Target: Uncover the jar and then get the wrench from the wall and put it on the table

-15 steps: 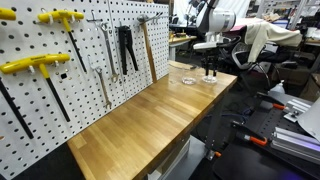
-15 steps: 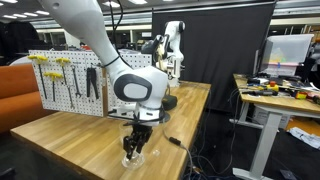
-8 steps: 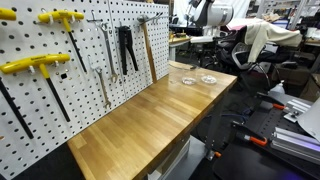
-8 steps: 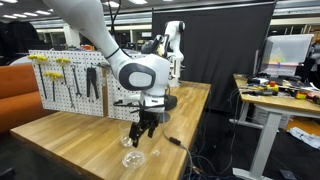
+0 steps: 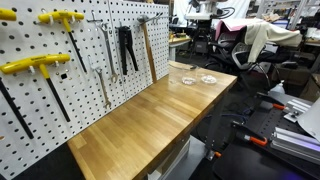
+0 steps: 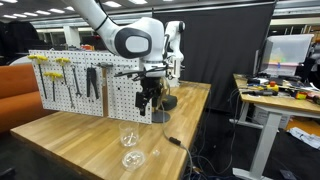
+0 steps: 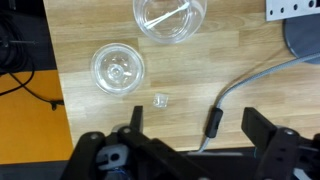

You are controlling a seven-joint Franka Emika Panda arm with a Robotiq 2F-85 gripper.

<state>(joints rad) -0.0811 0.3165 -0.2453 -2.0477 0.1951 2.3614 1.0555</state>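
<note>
Long workbench table [image 5: 130, 125] with a varnished light-brown wood-plank top, straight edges, in an open lab or workshop. In an exterior view a black curtain [image 6: 230, 55] stands behind, an orange sofa [image 6: 14, 85] at the side, and a second bench [image 6: 272, 92] cluttered with tools. White pegboard wall [image 5: 60, 95] with regular small holes runs along the table's long side. It carries yellow-handled T-tools [image 5: 35, 65], black pliers [image 5: 126, 48] and a wooden-handled hammer [image 5: 148, 50]. The slim silver combination wrench [image 5: 110, 50] hangs on this wall beside a longer silver wrench [image 5: 103, 80]. Small low round clear-glass jar [image 7: 170, 15] sits uncovered on the wood, with the flat clear round lid [image 7: 118, 68] lying just beside it, apart. Both also show in the exterior views: jar [image 6: 127, 137] [image 5: 187, 80], lid [image 6: 133, 158] [image 5: 208, 79]. Robotiq gripper [image 6: 148, 106] hangs well above the table, fingers spread apart, holding nothing. In the wrist view the gripper [image 7: 198, 122] frames bare wood, a grey cable [image 7: 245, 82] with a black plug, and a tiny clear bit [image 7: 161, 100]. The jar lies beyond the fingertips, off toward the top edge of that view. The wrench is well apart from the gripper, further along the pegboard.
</note>
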